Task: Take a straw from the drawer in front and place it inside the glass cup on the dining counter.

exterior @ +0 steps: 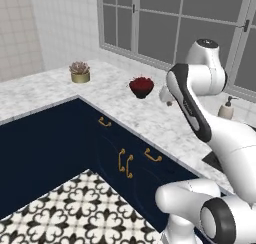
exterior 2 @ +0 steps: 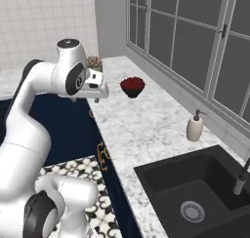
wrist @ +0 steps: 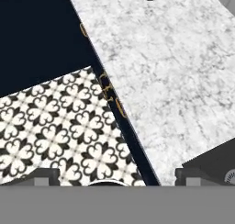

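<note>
Left base view is showing the drawer (exterior: 152,155), shut, under the worktop's (exterior: 150,120) front edge, with one brass bar handle beside a pair of upright door handles (exterior: 125,163). Right base view is adding one soap dispenser (exterior 2: 195,126) and one black sink (exterior 2: 195,193) with bare basin. One dark bowl (exterior: 141,86) is holding red things; one potted plant (exterior: 80,72) is sitting toward the far corner. Gripper (exterior 2: 100,91) is hanging wide open, grasping nothing.

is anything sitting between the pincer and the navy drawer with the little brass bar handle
Nothing visible. The open pincer hangs over the edge of the white-grey marble worktop, and the navy-blue drawer front with its small brass bar handle lies below that edge with only air between.
</note>
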{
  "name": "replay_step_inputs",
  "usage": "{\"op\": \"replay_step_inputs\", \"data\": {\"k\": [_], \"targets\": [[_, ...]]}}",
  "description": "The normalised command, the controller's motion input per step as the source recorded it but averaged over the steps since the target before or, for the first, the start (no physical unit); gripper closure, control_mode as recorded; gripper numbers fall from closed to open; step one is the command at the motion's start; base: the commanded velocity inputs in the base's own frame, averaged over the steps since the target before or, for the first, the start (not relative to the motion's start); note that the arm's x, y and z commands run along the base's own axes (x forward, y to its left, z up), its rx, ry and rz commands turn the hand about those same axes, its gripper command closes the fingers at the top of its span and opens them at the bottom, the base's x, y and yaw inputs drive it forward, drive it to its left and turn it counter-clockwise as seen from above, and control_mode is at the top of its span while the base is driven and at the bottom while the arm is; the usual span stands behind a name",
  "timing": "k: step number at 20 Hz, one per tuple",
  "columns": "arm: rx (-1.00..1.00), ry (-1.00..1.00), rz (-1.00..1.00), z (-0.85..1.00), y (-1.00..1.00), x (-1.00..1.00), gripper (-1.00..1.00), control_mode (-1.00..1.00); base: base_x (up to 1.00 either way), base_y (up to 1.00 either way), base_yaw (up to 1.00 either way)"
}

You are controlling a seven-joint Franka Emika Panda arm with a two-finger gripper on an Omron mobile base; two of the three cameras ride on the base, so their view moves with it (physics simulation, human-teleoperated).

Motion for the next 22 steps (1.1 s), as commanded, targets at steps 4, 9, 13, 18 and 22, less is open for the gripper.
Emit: {"op": "replay_step_inputs", "data": {"k": [4,9,13,18,22], "targets": [[-0.25,-0.09,0.05,-0.17,0.57,-0.06,-1.0,-1.0,0.0,0.0,0.0],[-0.47,-0.14,0.0,-0.52,0.99,-0.02,-1.0,-1.0,0.0,0.0,0.0],[-0.47,-0.11,-0.01,-0.78,0.86,0.0,-1.0,-1.0,0.0,0.0,0.0],[-0.4,-0.14,-0.05,-0.96,0.51,0.0,-1.0,-1.0,0.0,0.0,0.0],[-0.35,-0.12,-0.1,-1.0,0.2,0.0,-1.0,-1.0,0.0,0.0,0.0]]}}
